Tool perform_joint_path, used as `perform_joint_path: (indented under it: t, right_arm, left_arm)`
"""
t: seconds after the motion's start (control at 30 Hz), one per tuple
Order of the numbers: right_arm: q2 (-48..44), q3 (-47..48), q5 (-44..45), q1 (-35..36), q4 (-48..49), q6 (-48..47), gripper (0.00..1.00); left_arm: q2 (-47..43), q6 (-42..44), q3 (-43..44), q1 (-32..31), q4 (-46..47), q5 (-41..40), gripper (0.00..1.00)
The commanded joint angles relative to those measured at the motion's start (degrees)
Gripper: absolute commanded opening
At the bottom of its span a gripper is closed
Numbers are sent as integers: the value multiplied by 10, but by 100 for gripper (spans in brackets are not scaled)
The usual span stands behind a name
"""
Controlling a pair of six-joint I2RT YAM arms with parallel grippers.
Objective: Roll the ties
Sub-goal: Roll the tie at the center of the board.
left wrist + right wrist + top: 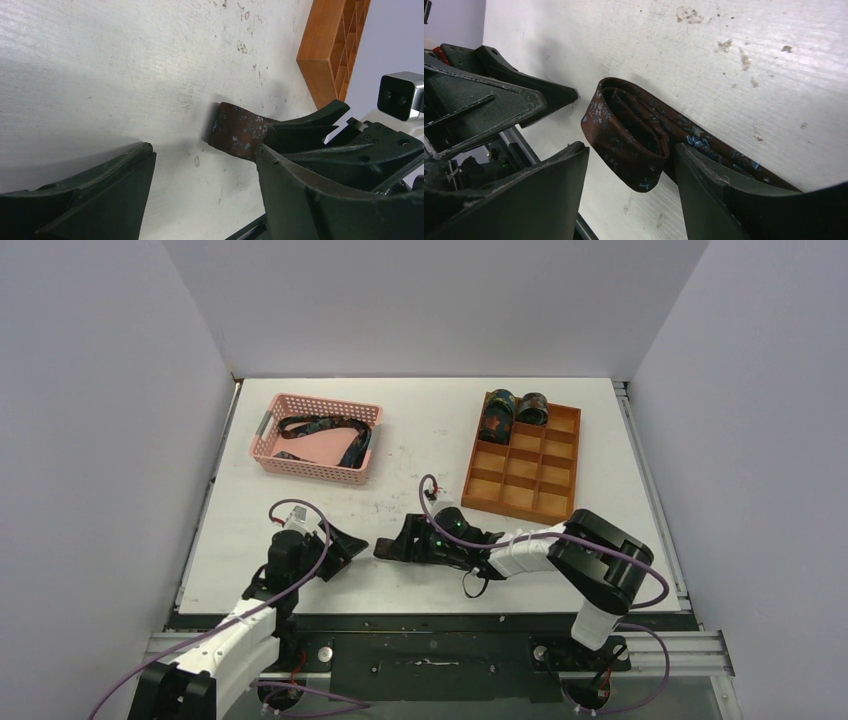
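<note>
One loosely rolled brown, blue-flecked fabric tie (629,135) lay on the white desk (410,440) between the parted right fingers (724,200); left fingers (90,195) also apart. We counted three rolled ties (497,415) in the orange wooden tray (468,482).

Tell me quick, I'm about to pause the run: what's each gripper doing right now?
Left gripper: open, holding nothing.
Right gripper: open, one finger on each side of the rolled tie, not clamped on it.
</note>
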Motion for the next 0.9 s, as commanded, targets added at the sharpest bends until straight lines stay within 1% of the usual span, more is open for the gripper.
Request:
perform_joint_path:
  t: [0.0, 0.2, 0.33, 0.37, 0.5, 0.57, 0.63, 0.7, 0.87]
  right_arm:
    - [-46, 19, 41, 3, -53, -26, 65]
    - [-73, 26, 65, -4, -93, -39, 67]
    - [-89, 30, 73, -10, -111, -47, 65]
    - [-93, 31, 71, -11, -110, -50, 63]
    - [-92, 34, 49, -6, -100, -46, 38]
    - [-89, 33, 44, -2, -90, -43, 29]
    - [-86, 33, 39, 1, -82, -42, 24]
    - [-84, 34, 38, 3, -81, -42, 21]
    - [-77, 27, 38, -3, -80, -40, 17]
  left_arm:
    - [11, 5, 17, 4, -5, 2, 73]
    - [17, 5, 23, 3, -2, 3, 73]
    - [18, 5, 24, 3, -2, 3, 73]
    - [19, 5, 23, 4, -1, 3, 73]
    - [30, 1, 23, 3, 18, 6, 73]
    - [43, -1, 26, 3, 35, 11, 73]
    - [55, -3, 30, 4, 46, 15, 73]
    - [66, -3, 33, 4, 54, 19, 74]
    - [81, -3, 33, 4, 69, 23, 80]
